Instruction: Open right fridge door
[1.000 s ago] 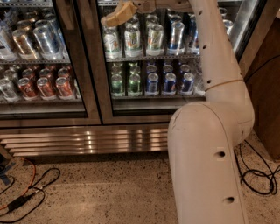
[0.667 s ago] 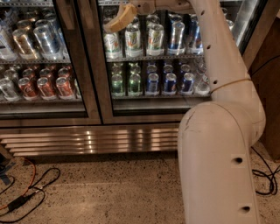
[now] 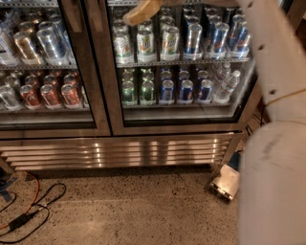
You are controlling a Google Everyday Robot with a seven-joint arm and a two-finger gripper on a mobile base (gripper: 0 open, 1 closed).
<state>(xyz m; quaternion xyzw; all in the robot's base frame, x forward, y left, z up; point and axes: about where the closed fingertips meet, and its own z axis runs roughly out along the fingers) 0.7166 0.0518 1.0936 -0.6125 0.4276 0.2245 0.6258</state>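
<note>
The gripper [image 3: 142, 10] is up at the very top, in front of the top left corner of the right door [image 3: 177, 128]. I cannot tell if it is wide or narrow, or if it is holding on to anything. A second ago it was in nearly the same spot; now it sits a tiny bit more to the right.

The big change is the arm [image 3: 277, 62]. Its fat white lower part has slid off to the right side, so more of the right door shows now, with its green and blue cans [image 3: 166, 91] behind the glass.

The door looks shut, flat beside the left door [image 3: 48, 127]. So I think the pull has not really started, and the arm is getting set for it.

The arm goes up the right edge, then bends left across the top to reach the gripper.
</note>
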